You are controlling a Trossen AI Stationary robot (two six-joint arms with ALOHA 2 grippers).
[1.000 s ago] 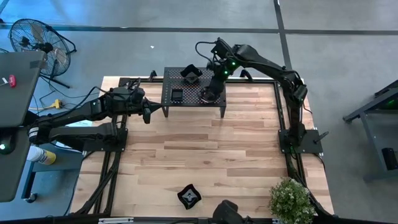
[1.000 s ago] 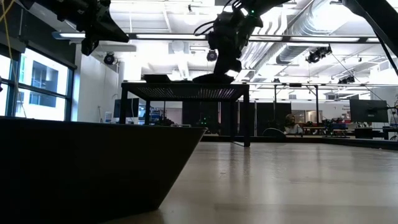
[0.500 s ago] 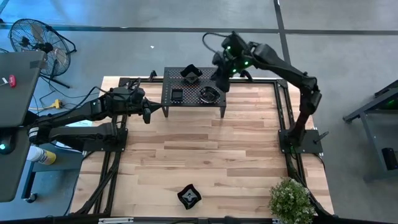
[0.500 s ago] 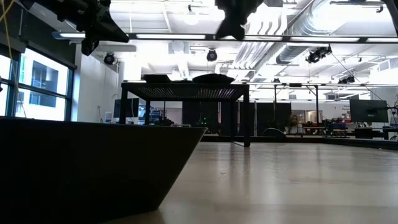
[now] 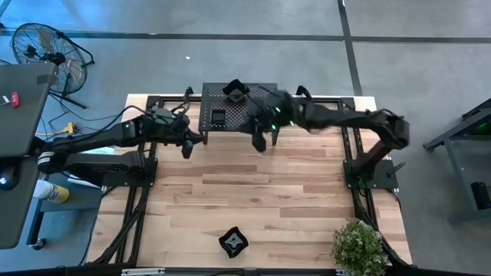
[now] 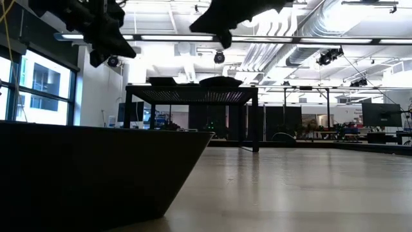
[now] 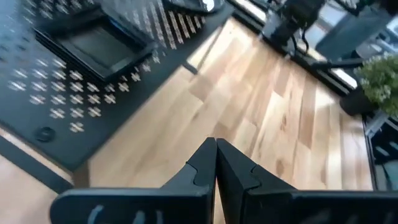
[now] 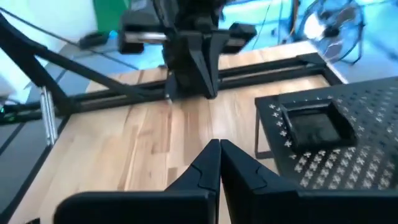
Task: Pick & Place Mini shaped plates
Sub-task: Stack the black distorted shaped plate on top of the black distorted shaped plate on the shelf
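Glossy black mini shaped plates rest on the perforated black rack (image 5: 212, 98) at the table's far side: a square one (image 5: 219, 116) (image 7: 99, 45) (image 8: 316, 126), another behind it (image 5: 235, 91), and a low one (image 6: 219, 81) that my right arm hides from above. One more plate (image 5: 233, 242) lies flat near the table's front edge and fills the low view's foreground (image 6: 96, 167). My right gripper (image 5: 260, 145) (image 8: 219, 148) moves shut just in front of the rack. My left gripper (image 5: 187, 150) (image 7: 216, 148) hovers shut left of the rack. Neither holds anything.
The rack stands on legs (image 6: 255, 122) above the wooden tabletop (image 5: 253, 192). A potted plant (image 5: 359, 247) sits at the near right corner. A fan (image 5: 46, 50) stands on the floor beyond the far left corner. Both grippers face each other across the rack's near left corner.
My right gripper has risen off the low plate on the rack, which stays there, then swung down toward the table's near side, and is still moving in front of the rack. My left gripper has moved a little toward the table's right edge.
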